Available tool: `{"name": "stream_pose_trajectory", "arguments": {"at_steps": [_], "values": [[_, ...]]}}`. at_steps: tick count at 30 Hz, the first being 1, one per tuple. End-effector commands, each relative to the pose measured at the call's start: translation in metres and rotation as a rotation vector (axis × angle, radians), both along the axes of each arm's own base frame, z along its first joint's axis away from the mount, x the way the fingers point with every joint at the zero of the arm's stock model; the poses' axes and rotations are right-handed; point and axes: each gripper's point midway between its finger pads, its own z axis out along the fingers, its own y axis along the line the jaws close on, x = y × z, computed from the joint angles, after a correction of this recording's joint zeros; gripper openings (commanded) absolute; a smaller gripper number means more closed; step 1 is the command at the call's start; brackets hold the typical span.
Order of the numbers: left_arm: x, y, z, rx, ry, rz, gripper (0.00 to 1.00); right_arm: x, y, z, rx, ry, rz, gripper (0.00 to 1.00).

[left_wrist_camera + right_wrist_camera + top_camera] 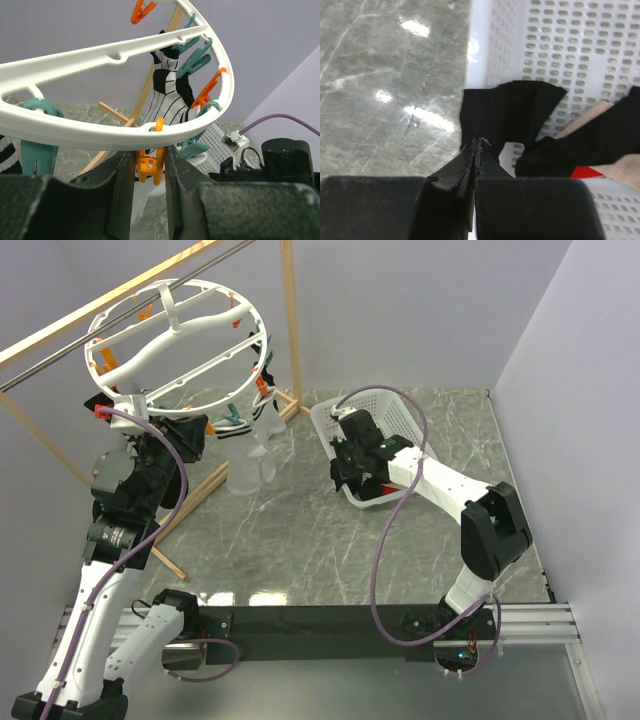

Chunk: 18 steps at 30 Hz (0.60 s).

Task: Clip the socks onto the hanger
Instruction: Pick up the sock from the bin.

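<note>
The hanger point(200, 284), a round white ring with orange and teal clips, hangs from a rail at the back left. My left gripper point(132, 402) reaches up to its lower rim point(75, 132) and is shut on an orange clip point(149, 167), squeezed between both pads. A black-and-white striped sock point(167, 95) hangs clipped on the far side. My right gripper point(347, 480) is at the white mesh basket point(400, 415). In the right wrist view its fingertips point(477, 144) are pressed together on the near edge of a black sock point(505, 110) draped over the basket's rim.
More black fabric point(600, 135), something beige point(585, 117) and something red point(585, 172) lie in the basket point(570, 45). A wooden frame point(290, 320) with a metal rod point(60, 360) carries the hanger; its base bar point(200, 495) crosses the marble table at the left.
</note>
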Motion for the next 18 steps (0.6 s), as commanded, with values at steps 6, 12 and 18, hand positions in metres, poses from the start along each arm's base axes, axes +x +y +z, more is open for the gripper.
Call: {"name": "stream_pose_trajectory", "arguments": {"at_steps": [6, 12, 18], "values": [[-0.007, 0.000, 0.026, -0.014, -0.073, -0.005, 0.13, 0.013, -0.030, 0.042, 0.143, -0.071, -0.134, 0.00], [-0.008, -0.001, 0.024, -0.028, -0.075, -0.010, 0.13, -0.007, -0.015, 0.017, 0.219, 0.023, -0.044, 0.00], [-0.009, 0.000, 0.025, -0.031, -0.074, -0.009, 0.13, -0.014, -0.001, 0.010, 0.206, 0.031, 0.000, 0.00]]}}
